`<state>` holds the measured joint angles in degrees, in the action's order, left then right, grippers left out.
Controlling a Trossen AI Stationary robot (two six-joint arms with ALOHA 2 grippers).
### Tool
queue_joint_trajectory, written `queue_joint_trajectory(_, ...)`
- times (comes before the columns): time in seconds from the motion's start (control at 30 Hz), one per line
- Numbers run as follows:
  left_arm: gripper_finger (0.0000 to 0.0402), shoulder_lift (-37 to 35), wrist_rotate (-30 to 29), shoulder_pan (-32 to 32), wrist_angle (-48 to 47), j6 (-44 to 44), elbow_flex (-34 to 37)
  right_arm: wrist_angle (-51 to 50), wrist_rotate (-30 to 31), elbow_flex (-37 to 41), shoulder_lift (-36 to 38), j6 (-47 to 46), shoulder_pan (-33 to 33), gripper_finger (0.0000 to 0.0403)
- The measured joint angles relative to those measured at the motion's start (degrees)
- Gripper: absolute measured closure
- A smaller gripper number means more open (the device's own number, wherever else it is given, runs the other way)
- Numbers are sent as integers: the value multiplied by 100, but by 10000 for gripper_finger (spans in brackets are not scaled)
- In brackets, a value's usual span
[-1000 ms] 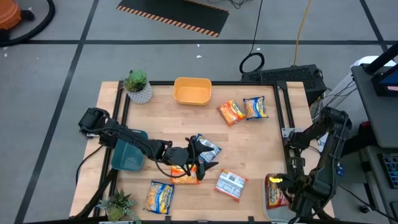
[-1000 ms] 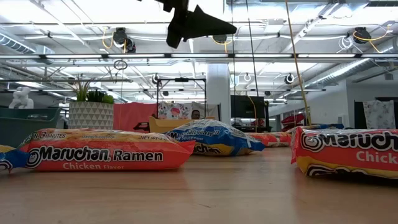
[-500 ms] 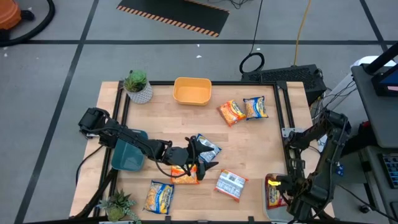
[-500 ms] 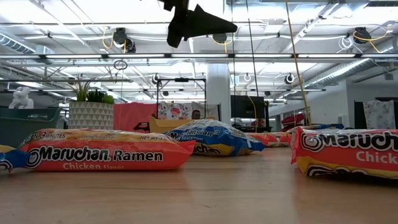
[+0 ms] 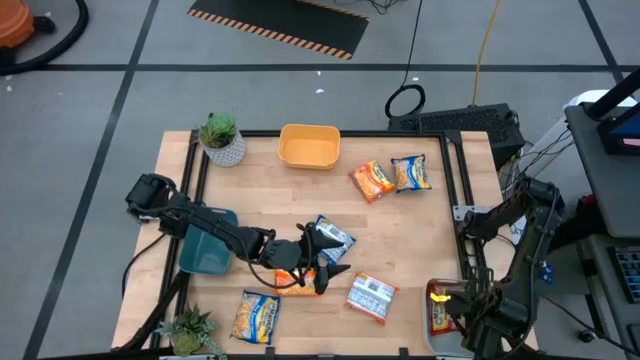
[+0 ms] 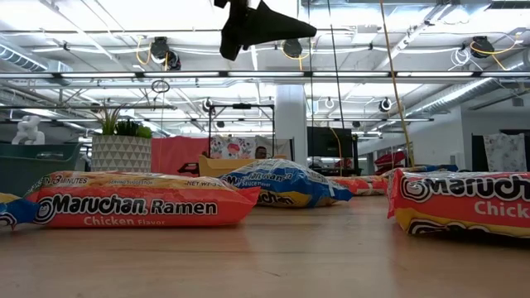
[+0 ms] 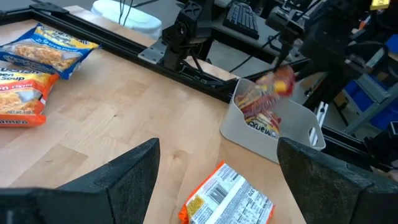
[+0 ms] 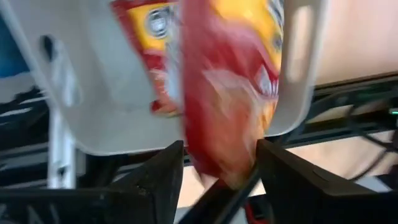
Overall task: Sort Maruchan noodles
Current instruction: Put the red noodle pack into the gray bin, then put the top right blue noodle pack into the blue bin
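My left gripper (image 5: 322, 265) hovers open above an orange Maruchan packet (image 5: 297, 281), high over the table in the low view (image 6: 257, 29). A blue packet (image 5: 332, 238) lies beside it, and a packet showing its white back (image 7: 227, 199) lies just ahead. Other packets lie flat near the near edge (image 5: 256, 315) and, as a pair, toward the far right (image 5: 372, 180). My right gripper (image 5: 445, 298) is open over the light grey bin (image 7: 292, 134) at the near right corner. A red packet (image 8: 224, 106), blurred, stands edge-on between its fingers above another packet in the bin. My right gripper has the blurred red packet (image 8: 217, 155) between its parted fingers, pointing down over the light grey bin. I cannot tell whether the fingers touch it.
A yellow bin (image 5: 309, 146) sits at the far edge and a dark teal bin (image 5: 207, 250) under my left arm. Potted plants stand at the far left (image 5: 221, 138) and near left (image 5: 190, 330) corners. Black rails (image 5: 455, 180) frame the table.
My right arm has shifted slightly toward the near edge over the light grey bin. My left gripper has stayed open above the orange packet. The packets on the table have not moved.
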<state>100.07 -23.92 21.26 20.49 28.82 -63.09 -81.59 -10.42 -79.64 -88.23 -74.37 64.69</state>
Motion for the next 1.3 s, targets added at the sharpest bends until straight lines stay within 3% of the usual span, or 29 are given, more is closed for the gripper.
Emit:
queue_joint_trajectory(0.3, 73, -2, 0, 89, 86, 105, 0, 1210, -303, 0, 0, -132, 0, 223)
queue_joint_trajectory(0.5, 73, -2, 0, 173, 87, 131, 0, 1449, -328, 0, 0, -248, 0, 223)
queue_joint_trajectory(0.73, 73, -2, 0, 166, 85, 131, 0, 1447, 443, 0, 6, 304, -176, 223)
queue_joint_trajectory(1.03, 73, -2, 29, 166, 79, 466, 0, 345, 1075, 2, 24, 1053, -629, 223)
queue_joint_trajectory(1.3, 73, -2, 317, 124, -54, 132, 0, -644, 1878, 4, 358, 1770, -1255, 223)
